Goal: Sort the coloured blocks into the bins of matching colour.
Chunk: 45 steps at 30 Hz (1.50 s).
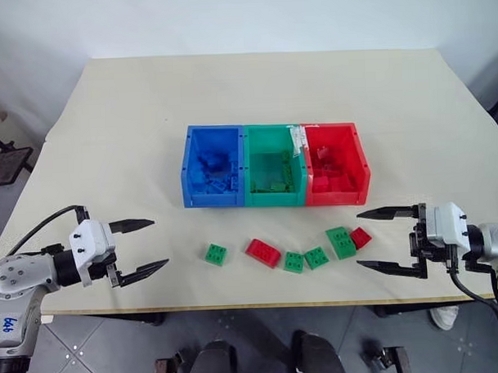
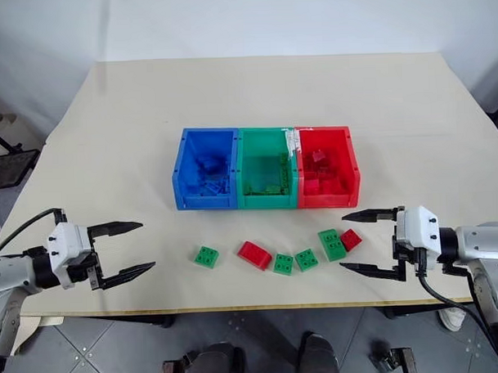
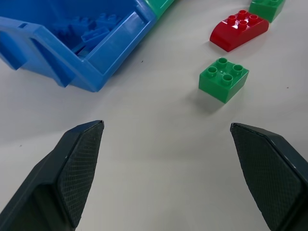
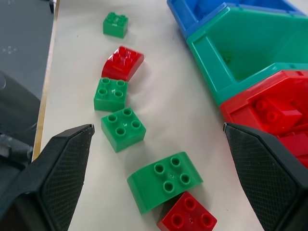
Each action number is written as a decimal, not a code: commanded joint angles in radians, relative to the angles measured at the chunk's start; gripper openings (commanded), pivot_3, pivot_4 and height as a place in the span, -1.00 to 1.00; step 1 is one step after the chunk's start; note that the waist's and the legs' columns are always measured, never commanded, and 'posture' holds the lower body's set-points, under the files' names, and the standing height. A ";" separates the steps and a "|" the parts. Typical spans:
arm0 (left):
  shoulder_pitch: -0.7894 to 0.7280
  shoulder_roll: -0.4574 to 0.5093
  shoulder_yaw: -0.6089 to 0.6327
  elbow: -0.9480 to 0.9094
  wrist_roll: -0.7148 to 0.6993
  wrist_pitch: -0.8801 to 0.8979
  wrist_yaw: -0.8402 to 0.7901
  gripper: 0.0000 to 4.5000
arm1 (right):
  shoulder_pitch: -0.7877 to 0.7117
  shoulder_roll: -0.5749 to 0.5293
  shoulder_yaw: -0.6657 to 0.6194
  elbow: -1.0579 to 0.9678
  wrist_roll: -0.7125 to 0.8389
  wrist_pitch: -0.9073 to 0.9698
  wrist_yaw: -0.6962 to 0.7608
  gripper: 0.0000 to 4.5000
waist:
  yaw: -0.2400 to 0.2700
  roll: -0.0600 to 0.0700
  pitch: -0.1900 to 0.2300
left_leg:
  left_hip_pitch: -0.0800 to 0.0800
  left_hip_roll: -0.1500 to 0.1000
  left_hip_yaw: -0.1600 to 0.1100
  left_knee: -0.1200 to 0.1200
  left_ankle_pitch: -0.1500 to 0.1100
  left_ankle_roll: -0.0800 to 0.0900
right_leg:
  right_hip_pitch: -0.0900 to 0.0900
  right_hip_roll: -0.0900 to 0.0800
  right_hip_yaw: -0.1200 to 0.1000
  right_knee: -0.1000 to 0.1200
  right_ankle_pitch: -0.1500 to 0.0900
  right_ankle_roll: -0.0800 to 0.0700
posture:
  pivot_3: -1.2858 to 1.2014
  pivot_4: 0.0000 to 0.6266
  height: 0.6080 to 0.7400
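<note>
Both claws hover released and empty: right gripper sits just beside the small red block touching the oblong green block below the red bin, while left gripper is near the lone green block.

Six blocks on table, three bins, end effector spread

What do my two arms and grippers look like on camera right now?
Both arms are silver-grey metal with black joint sections and white wrist housings. Each ends in a gripper of two black tapered fingers, the left gripper and the right gripper; the fingers' inner faces are cross-hatched. A black cable loops along each forearm. Blue handwriting marks the left arm.
</note>
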 commanded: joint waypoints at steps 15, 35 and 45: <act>-0.190 -0.112 -0.309 -0.224 0.038 0.031 -0.016 0.99 | 0.092 -0.099 -0.109 0.288 -0.129 -0.147 0.022 1.00 | -0.007 0.001 0.000 | 0.001 0.000 0.003 0.001 0.000 0.000 | 0.000 0.001 0.003 0.000 0.000 0.000 | 0.03 -0.52 1.00; -0.077 -0.015 -0.173 -0.155 0.011 -0.036 -0.081 1.00 | -0.347 0.071 0.242 0.573 -0.284 -0.165 0.101 0.13 | -0.024 0.002 0.001 | 0.001 0.001 0.002 0.002 0.000 0.000 | 0.000 0.001 0.002 0.001 0.000 0.000 | 0.03 -0.52 1.00; -0.094 -0.102 -0.117 -0.207 -0.113 0.027 0.010 1.00 | -0.351 0.049 0.137 0.365 -0.127 0.062 0.041 -0.08 | -0.024 0.003 0.002 | 0.001 0.001 0.002 0.002 0.000 0.000 | 0.000 0.001 0.002 0.001 0.000 0.000 | 0.03 -0.52 1.00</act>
